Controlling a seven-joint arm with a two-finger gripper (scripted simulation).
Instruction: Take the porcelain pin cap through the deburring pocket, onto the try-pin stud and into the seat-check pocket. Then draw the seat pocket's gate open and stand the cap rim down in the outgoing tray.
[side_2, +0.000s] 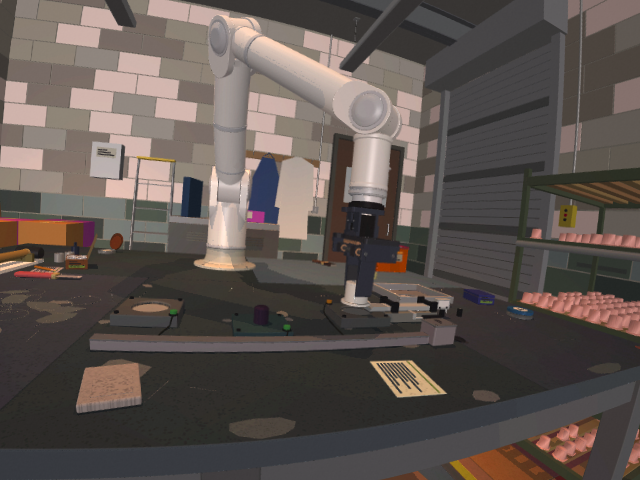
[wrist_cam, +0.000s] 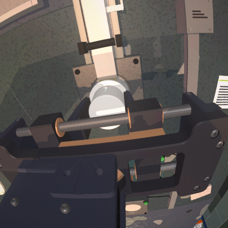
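Note:
The white porcelain pin cap (side_2: 355,294) (wrist_cam: 107,103) is just above the round opening of the seat-check pocket (side_2: 357,316) (wrist_cam: 108,75), right of centre on the bench. I hold the cap in my closed gripper (side_2: 356,292) (wrist_cam: 106,105), pointing straight down. The pocket's pale sliding gate (wrist_cam: 100,37), with a dark cross handle (wrist_cam: 99,44), runs away from the pocket. The outgoing tray (side_2: 412,293) lies just right of the pocket. The dark try-pin stud (side_2: 261,314) stands on its plate to the left. The deburring pocket (side_2: 150,309) lies further left.
A long grey rail (side_2: 258,342) runs across the bench in front of the three stations, ending in a small box (side_2: 438,330) (wrist_cam: 194,16). A striped card (side_2: 407,378) and a tan block (side_2: 109,386) lie nearer the front edge. Shelves of pink cups stand to the right.

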